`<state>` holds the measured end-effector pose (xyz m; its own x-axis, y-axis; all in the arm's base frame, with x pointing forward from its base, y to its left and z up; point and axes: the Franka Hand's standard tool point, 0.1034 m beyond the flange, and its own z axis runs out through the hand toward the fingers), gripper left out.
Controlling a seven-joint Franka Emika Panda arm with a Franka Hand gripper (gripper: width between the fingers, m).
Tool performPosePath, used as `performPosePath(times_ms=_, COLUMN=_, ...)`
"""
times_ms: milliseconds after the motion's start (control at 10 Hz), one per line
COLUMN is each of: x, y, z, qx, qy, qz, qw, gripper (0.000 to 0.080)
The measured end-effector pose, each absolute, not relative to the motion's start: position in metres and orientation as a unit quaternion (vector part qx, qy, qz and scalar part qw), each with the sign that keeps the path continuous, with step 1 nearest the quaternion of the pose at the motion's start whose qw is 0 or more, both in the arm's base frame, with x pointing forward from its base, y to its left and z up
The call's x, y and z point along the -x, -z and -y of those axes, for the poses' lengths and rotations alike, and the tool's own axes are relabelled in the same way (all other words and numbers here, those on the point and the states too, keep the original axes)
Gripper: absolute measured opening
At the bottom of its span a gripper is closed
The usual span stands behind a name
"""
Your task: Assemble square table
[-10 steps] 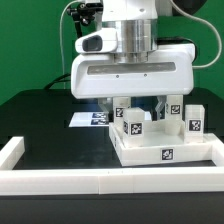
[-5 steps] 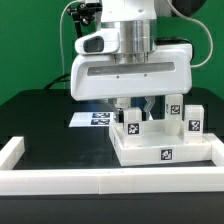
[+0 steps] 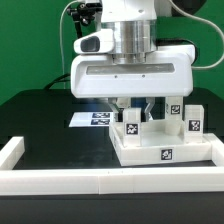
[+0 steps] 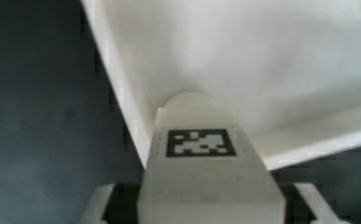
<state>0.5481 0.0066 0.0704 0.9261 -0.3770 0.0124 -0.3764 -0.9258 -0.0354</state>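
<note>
Pincer (image 3: 133, 108) closed on a leg post (image 3: 131, 120), which is held still at the square table slab (image 3: 165, 150) lying right of centre on the surface (image 3: 50, 125). Judged: leg being seated; other posts already stand on the slab.

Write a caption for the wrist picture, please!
A white table leg sits between the robot hand's fingers, above the white tabletop.

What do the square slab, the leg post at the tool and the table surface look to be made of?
Square slab: likely white plastic, matte, judging by its even colour and soft-edged moulded rim.
Leg post: seemingly the same white plastic, smooth, with a printed tag, apparently paper.
Table surface: black and dull, perhaps cloth or a mat; too blurred to tell.
</note>
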Motion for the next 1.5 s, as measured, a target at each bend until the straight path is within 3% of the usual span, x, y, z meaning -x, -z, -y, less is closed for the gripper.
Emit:
performPosePath(times_ms=200, x=-0.5476, y=-0.0703, z=-0.0072, qx=0.952, qy=0.017, qz=-0.304, qw=0.019, gripper=0.0290)
performPosePath(times_ms=600, x=-0.5488, y=-0.0704, z=-0.0074, qx=0.833, qy=0.013, qz=-0.551, qw=0.044, gripper=0.0291)
performPosePath(times_ms=1100, x=-0.5503, y=-0.0700, z=-0.0063, qx=0.765, qy=-0.011, qz=-0.643, qw=0.042, gripper=0.0291)
performPosePath(times_ms=1300, x=-0.5502, y=-0.0701, z=-0.0056, qx=0.794, qy=-0.010, qz=-0.606, qw=0.043, gripper=0.0542)
performPosePath(times_ms=1400, x=-0.5507, y=-0.0704, z=-0.0051, qx=0.813, qy=-0.008, qz=-0.581, qw=0.043, gripper=0.0542)
performPosePath(times_ms=1500, x=-0.5512, y=-0.0707, z=-0.0050, qx=0.845, qy=-0.004, qz=-0.534, qw=0.044, gripper=0.0616)
